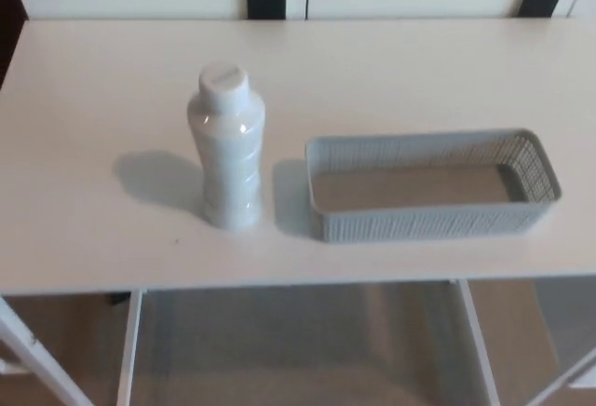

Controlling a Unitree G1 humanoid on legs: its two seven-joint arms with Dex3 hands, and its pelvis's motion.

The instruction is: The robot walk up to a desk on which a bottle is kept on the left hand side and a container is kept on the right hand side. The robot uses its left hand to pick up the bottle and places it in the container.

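Item one: a white bottle (pixel 226 148), capped, stood upright on the desk (pixel 93 229) toward its left side, with its shadow cast to the left. It is untouched and unsupported by anything but the desk top.

Item two: a grey latticed container (pixel 433 225), long and shallow, set just beside the bottle on the right, a narrow gap being kept between the two. Its interior is seen to be empty.

Item three: the desk itself, pale and otherwise bare, carried on white legs (pixel 128 350); brown floor is seen beneath. Along the far edge, pale cabinet fronts with two dark handles (pixel 265 0) are noted, though what they are exactly cannot be made out with certainty at this sharpness.

Robot hands: neither is recorded in the head view, so the state of the fingers cannot be told.

Progress: the approach to the desk is judged largely complete. The reach with the left hand, the grasp, the lift and the placing of the bottle in the container are all judged outstanding.
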